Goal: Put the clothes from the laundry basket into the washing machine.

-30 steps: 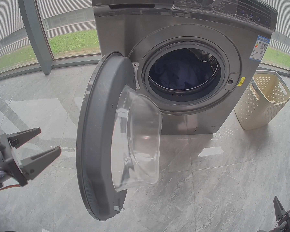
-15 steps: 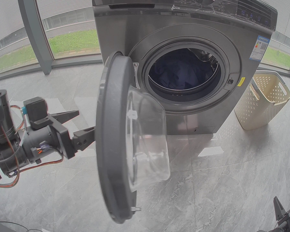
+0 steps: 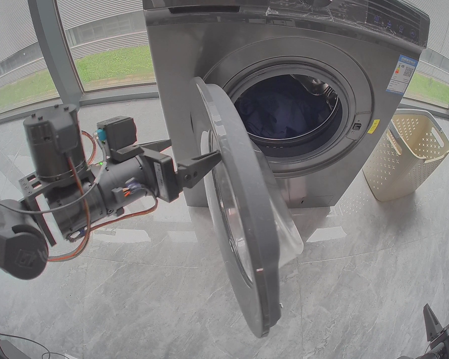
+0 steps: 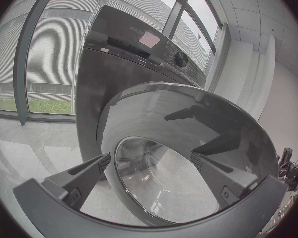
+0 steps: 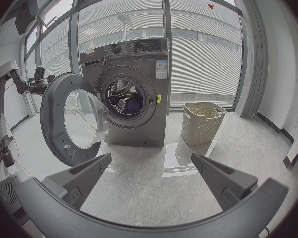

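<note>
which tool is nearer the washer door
Left. The left tool is at the door, by its outer face; the right tool is low and far off on its inner side.

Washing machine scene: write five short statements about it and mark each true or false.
1. The door of the washing machine is shut. False: it stands partly open.
2. Dark clothes lie inside the machine. True.
3. The left gripper is open at the door's outer face. True.
4. The laundry basket lies on its side. False: it stands upright on the floor beside the machine.
5. The right gripper holds a garment. False: it is open and empty.
</note>
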### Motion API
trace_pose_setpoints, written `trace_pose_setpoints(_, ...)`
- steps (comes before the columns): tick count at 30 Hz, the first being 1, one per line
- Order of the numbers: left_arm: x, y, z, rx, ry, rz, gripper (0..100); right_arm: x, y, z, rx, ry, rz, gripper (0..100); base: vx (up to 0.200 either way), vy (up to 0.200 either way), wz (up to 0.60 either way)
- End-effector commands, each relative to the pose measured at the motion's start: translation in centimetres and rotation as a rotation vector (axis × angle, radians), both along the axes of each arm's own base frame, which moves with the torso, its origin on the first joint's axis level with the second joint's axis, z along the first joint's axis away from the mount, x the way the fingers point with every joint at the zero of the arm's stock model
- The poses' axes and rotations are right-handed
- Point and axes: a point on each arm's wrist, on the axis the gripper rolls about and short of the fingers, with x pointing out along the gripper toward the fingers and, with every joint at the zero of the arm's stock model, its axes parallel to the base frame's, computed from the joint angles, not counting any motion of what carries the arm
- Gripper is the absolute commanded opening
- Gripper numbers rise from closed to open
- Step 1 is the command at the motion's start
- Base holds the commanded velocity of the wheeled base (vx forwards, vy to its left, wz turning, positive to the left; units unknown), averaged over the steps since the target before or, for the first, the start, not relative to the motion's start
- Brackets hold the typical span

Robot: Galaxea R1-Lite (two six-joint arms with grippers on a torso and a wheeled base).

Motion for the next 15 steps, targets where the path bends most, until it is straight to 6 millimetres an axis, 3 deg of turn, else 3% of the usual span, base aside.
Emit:
trace_pose_setpoints(1,2.9,-2.3,-0.8,-0.015,0.026,0.005,100,-0.1,0.0,-0.1,0.0,-0.014,0.002,100,0.0,0.0,0.0)
trace_pose_setpoints(9,7.3,-5.4,-1.2,-0.129,-0.012,0.068,100,-0.1,0.0,-0.1,0.0,-0.014,0.0,100,0.0,0.0,0.0)
trace_pose_setpoints(11,7.6,-5.5,-1.3,-0.128,-0.014,0.072,100,-0.1,0.0,-0.1,0.0,-0.014,0.002,100,0.0,0.0,0.0)
trace_pose_setpoints(12,8.9,-6.0,-1.3,-0.146,-0.034,0.116,100,-0.1,0.0,-0.1,0.0,-0.014,0.002,100,0.0,0.0,0.0)
trace_pose_setpoints(15,10.2,-6.6,-0.4,-0.221,-0.082,0.166,100,-0.1,0.0,-0.1,0.0,-0.014,0.0,100,0.0,0.0,0.0)
